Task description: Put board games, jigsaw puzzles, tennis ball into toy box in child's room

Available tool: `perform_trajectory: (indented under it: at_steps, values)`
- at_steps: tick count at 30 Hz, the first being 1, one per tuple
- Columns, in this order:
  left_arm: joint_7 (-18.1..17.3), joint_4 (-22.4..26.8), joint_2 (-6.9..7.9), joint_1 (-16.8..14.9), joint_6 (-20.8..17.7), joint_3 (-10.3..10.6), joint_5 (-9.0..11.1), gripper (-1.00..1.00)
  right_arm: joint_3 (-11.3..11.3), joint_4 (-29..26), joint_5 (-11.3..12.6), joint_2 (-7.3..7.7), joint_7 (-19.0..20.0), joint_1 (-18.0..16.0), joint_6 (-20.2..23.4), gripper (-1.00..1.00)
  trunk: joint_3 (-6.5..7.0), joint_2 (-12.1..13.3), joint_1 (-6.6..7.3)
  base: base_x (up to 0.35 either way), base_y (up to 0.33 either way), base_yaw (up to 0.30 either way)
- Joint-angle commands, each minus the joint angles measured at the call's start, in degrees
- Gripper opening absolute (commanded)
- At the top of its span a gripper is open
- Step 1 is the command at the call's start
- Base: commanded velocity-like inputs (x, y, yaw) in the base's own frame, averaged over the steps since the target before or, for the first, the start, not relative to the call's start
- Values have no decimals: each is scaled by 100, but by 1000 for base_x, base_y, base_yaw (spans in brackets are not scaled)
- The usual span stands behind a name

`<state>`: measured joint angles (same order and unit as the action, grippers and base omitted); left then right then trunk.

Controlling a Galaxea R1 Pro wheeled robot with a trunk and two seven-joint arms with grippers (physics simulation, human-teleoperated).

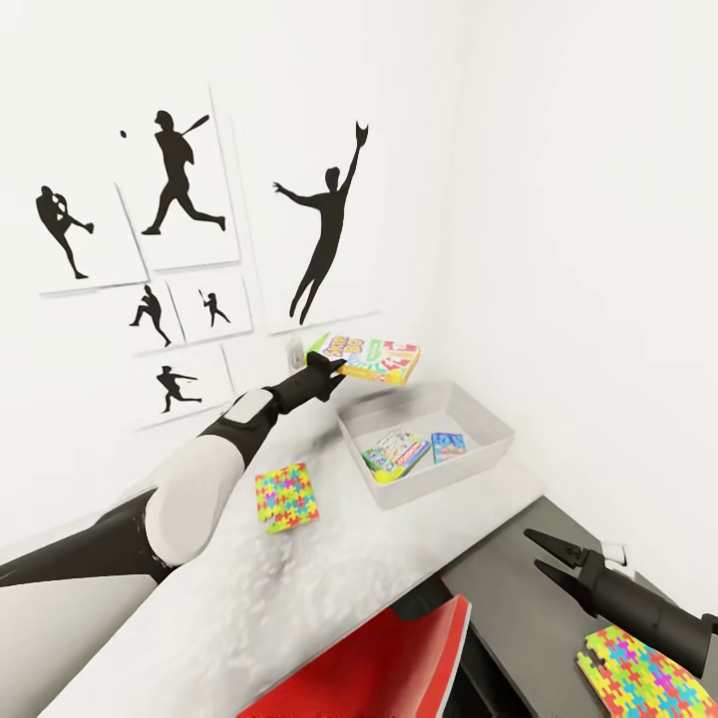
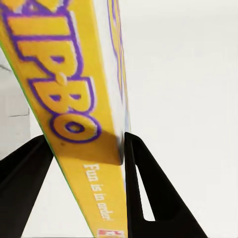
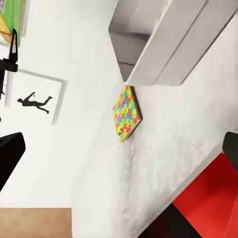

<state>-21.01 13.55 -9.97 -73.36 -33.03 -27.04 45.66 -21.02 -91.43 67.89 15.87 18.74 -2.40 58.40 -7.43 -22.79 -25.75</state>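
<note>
My left gripper (image 1: 334, 372) is shut on the yellow SKIP-BO board game (image 1: 367, 359), holding it in the air just behind the toy box's (image 1: 454, 477) back left corner. Up close, the game box (image 2: 69, 114) sits edge-on between both black fingers (image 2: 148, 193). Inside the pale grey toy box lie a green-edged white-and-red board game (image 1: 396, 451) and a small blue one (image 1: 448, 446). One jigsaw puzzle (image 1: 286, 497) (image 3: 127, 113) rests on the table (image 1: 329, 588) left of the toy box (image 3: 163, 54). My right gripper (image 1: 546, 558) hangs open above the second jigsaw puzzle (image 1: 643, 676). The tennis ball and the bed are out of view.
A dark grey cabinet (image 1: 519, 588), lower than the table, carries the second puzzle at the right. A red flat object (image 1: 399, 658) (image 3: 208, 208) pokes out below the table's front edge. Black sport prints (image 1: 179, 179) hang on the white wall behind; a second wall closes the corner at the right.
</note>
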Motion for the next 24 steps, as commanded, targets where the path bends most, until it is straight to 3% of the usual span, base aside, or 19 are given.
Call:
perform_trajectory:
  at_steps: [1,3,8,11,18,24]
  values:
    - [-3,-38,-3,-6,-53,-57,41,-100,-8,1,-57,4,59,-6,24,100,-22,-13,-3,0,0,0]
    - [-23,-125,-3,-4,-139,-56,41,-100,-8,2,-57,17,59,-8,24,100,-40,-13,-3,0,0,0]
    - [-84,-206,-3,-5,-1098,-51,35,-100,-10,3,-57,28,59,-6,27,100,-87,-13,-3,0,0,0]
    - [-148,-210,-3,-4,-1374,-49,29,-100,-9,3,-57,35,59,-6,29,100,-115,-13,-3,0,0,0]
    - [-564,-212,-3,-3,-1557,-36,19,-100,-12,3,-57,38,65,-6,25,100,-167,-13,-3,0,0,0]
    - [-685,-213,-3,-3,-1573,-30,13,-100,-22,3,-57,39,77,-6,23,100,-173,-13,-3,0,0,-5]
